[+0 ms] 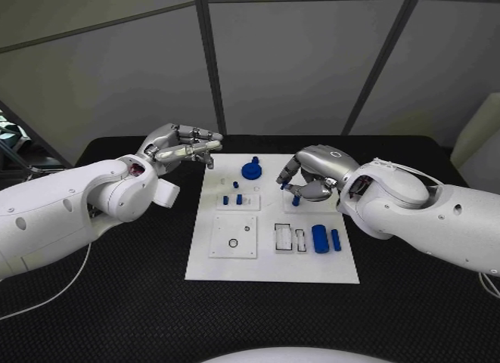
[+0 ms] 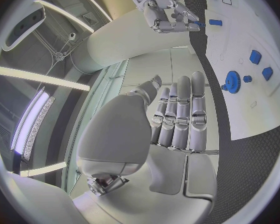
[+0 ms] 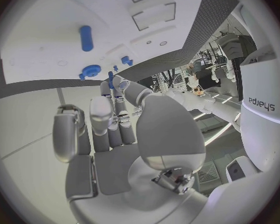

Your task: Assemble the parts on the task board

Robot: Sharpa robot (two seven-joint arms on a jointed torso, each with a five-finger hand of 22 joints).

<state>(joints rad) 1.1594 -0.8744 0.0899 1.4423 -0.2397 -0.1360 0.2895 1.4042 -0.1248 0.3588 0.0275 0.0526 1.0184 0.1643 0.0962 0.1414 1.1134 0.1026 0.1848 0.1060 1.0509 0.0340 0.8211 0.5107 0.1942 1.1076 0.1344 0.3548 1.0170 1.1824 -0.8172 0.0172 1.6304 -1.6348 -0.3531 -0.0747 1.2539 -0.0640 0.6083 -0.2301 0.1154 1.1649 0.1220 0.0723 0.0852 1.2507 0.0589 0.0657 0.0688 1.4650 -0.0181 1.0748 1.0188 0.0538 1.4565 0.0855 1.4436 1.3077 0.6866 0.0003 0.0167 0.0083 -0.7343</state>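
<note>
The white task board [image 1: 271,261] lies in the middle of the black table. Over its far right part my right hand [image 1: 315,174] pinches a small blue peg [image 1: 296,201] between thumb and a finger, tip pointing down at the board; the same peg [image 3: 110,76] shows at the fingertips in the right wrist view. My left hand [image 1: 184,147] hovers off the board's far left corner, fingers stretched out and holding nothing. On the board stand a blue gear [image 1: 251,169] and several short blue pegs [image 1: 232,200]. A thick blue cylinder [image 1: 318,238] and a thinner one [image 1: 336,240] lie at the right.
A small black ring [image 1: 234,243] lies on a raised square plate on the board's near left. Rectangular slots [image 1: 284,237] sit beside the cylinders. Black table [image 1: 119,302] surrounds the board, with grey wall panels behind.
</note>
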